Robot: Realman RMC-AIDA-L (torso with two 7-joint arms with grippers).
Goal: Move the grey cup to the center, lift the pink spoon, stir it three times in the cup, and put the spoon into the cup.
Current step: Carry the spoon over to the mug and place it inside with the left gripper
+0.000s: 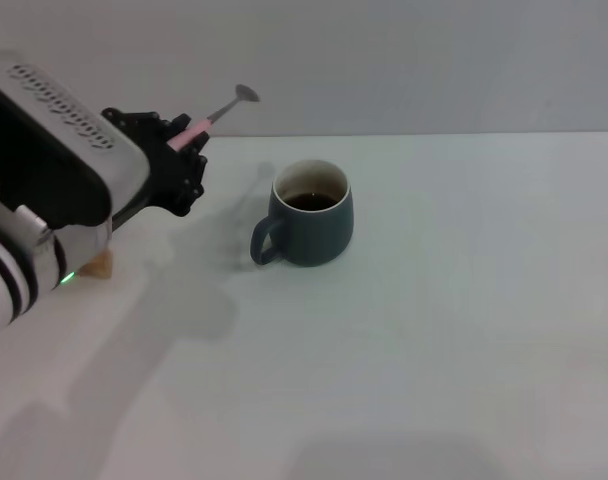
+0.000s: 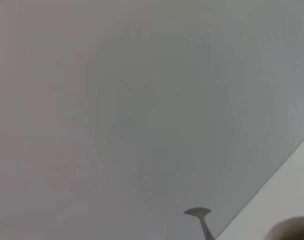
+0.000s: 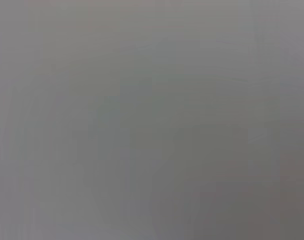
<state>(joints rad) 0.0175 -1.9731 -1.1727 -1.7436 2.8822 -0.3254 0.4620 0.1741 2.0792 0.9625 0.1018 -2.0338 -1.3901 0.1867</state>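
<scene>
We find the left gripper [image 1: 189, 140] clenched on the pink spoon [image 1: 216, 114], aloft at ten o'clock of the grey cup [image 1: 311, 212], mid-table. We advise tipping the bowl down before entering the rim.

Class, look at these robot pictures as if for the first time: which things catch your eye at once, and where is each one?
First comes the grey cup, standing alone near the middle of the white table, its handle toward the robot's left. Next is the left gripper raised at the far left, shut on the pink spoon, whose metal bowl juts up and toward the cup. A small tan block peeks out beneath that arm.
</scene>
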